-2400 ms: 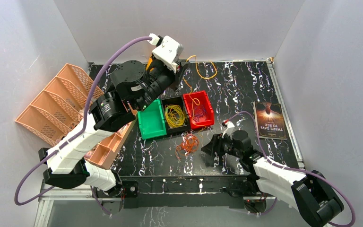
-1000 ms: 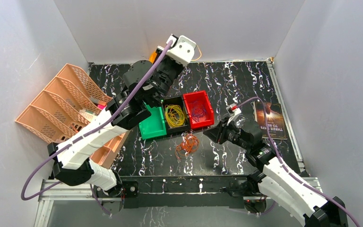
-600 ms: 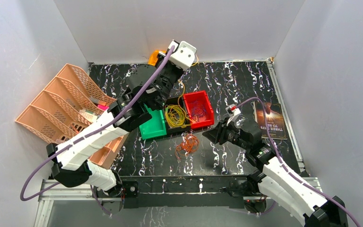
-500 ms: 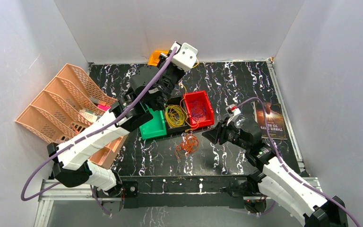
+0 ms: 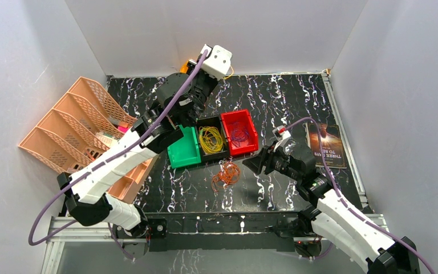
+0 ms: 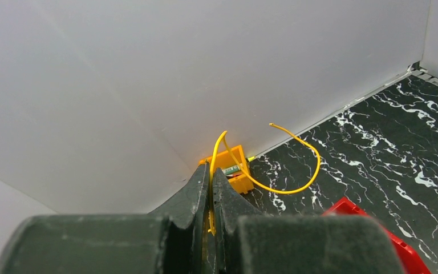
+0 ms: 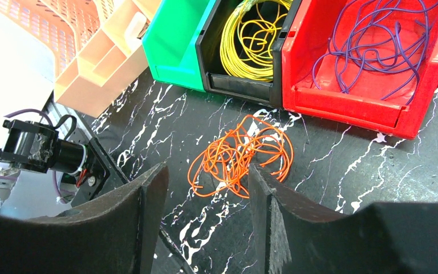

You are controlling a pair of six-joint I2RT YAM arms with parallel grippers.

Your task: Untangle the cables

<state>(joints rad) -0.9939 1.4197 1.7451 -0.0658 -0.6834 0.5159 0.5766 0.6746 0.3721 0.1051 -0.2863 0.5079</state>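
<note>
Room lies open lower right of the orange cables (image 7: 242, 157), loose at frame centre below the red bin (image 7: 348, 108) lip, framed by your right gripper (image 7: 205, 182), jaws wide, while your left gripper (image 6: 211, 197) clamps a yellow cable (image 6: 296, 185) (close to the back wall (image 6: 148, 68)).

Left arm (image 5: 114, 165), right arm (image 5: 345, 216): white shells, black joints.
Each carries a lilac cable (image 5: 178, 96); white camera block (image 5: 217, 60) at left wrist; left tool (image 6: 210, 185) and right tool (image 7: 205, 188) matte black.

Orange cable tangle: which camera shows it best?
Right wrist. The orange cable tangle fills the middle of the frame, close and unobstructed, so single loops can be told apart. Top external shows all of it, but only as a small, coarse clump. Left wrist misses it entirely and sees a yellow cable.
</note>
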